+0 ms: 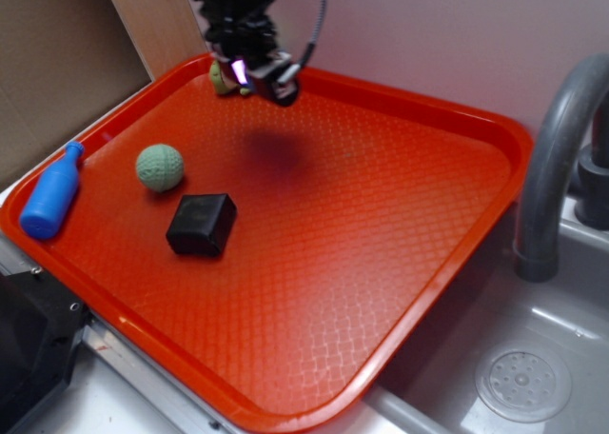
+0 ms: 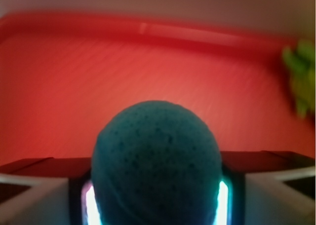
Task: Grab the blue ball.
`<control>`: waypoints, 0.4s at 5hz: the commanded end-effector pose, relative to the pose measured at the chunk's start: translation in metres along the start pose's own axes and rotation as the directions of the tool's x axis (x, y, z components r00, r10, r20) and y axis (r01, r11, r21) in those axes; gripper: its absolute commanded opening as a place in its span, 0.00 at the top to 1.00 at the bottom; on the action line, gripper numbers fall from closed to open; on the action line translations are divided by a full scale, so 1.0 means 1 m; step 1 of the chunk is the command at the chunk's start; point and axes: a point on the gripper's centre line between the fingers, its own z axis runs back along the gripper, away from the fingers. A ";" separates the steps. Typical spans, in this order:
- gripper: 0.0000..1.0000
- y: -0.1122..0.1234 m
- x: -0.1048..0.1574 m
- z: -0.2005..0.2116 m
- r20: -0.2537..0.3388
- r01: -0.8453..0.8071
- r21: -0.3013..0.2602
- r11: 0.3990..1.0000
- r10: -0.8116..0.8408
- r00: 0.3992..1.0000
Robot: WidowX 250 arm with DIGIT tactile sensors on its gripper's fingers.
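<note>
One blue ball sits clamped between the end effector's pads in the wrist view, raised above the far corner of the red tray. The grab looks done; next it only needs holding steady, clear of the small green toy. No brands or writing are readable anywhere.
</note>
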 end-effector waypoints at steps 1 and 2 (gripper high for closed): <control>1.00 -0.023 -0.021 0.084 -0.034 -0.074 0.120 0.990 0.078 0.996; 1.00 -0.027 -0.028 0.088 -0.073 -0.094 0.137 0.986 0.105 0.992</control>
